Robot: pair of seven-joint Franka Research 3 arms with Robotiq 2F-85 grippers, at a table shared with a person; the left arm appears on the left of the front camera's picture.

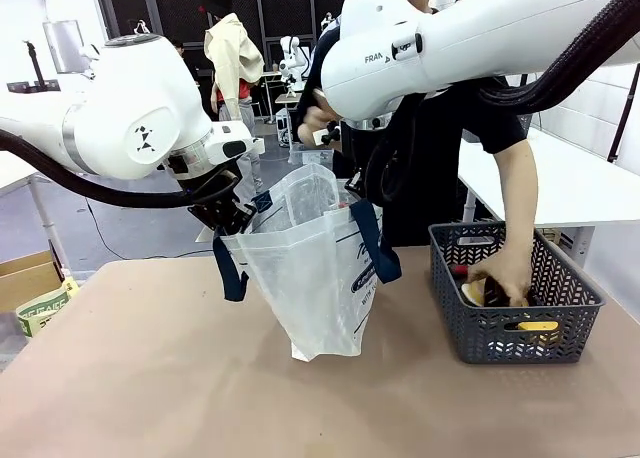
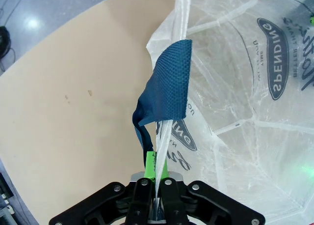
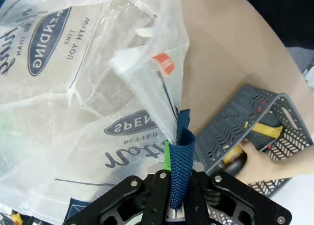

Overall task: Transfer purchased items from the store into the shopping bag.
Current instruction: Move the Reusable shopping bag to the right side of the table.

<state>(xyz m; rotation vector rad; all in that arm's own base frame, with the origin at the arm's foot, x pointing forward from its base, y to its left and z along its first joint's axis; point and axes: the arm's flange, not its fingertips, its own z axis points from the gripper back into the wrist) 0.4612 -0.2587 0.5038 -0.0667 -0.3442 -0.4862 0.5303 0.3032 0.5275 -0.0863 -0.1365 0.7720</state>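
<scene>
The translucent white shopping bag (image 1: 310,268) with navy handles stands at mid-table, held open at the top from both sides. My left gripper (image 1: 233,216) is shut on its left rim, green pads pinching the plastic (image 2: 158,167) just below a navy strap (image 2: 167,82). My right gripper (image 1: 358,191) is shut on the opposite rim, clamping the plastic together with a navy strap (image 3: 175,178). The store, a dark grey lattice basket (image 1: 560,328), sits at the right. A person's hand (image 1: 500,273) reaches into it among the purchased items, one of them yellow (image 1: 540,326).
A brown cardboard box (image 1: 25,278) and a green-printed package (image 1: 40,310) sit off the table's left edge. The person leans over the far side behind the bag. Bare tabletop (image 1: 150,378) lies in front of and left of the bag.
</scene>
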